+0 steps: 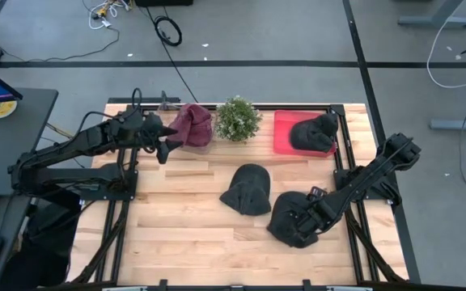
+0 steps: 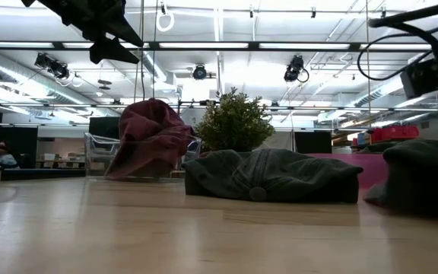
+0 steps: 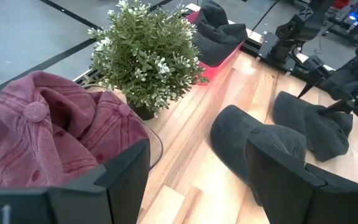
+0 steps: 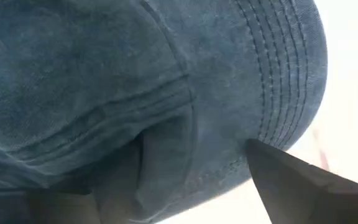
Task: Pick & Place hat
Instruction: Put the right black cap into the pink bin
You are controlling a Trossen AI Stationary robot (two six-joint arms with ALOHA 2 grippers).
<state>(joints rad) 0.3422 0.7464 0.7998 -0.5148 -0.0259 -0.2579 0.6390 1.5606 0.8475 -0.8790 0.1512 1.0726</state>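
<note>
A dark grey hat lies on the table's near right part and fills the right wrist view. My right gripper is down on it, open, with cloth between its fingers. A second dark hat lies flat mid-table, and a third sits on a red tray. A maroon hat rests in a clear container at the far left. My left gripper hovers open above the table just left of the maroon hat and touches nothing. My right gripper stands open over the near-right hat, coming from above at a slant from the right. One finger lies against the stitched brim's edge. The other finger is hidden behind the bunched crown cloth. The hat rests on the table.
A potted plant stands at the far edge between the clear container and the red tray. The middle hat lies close to the left of the hat under my right gripper. Bare wood spreads along the near edge and the left part of the table.
</note>
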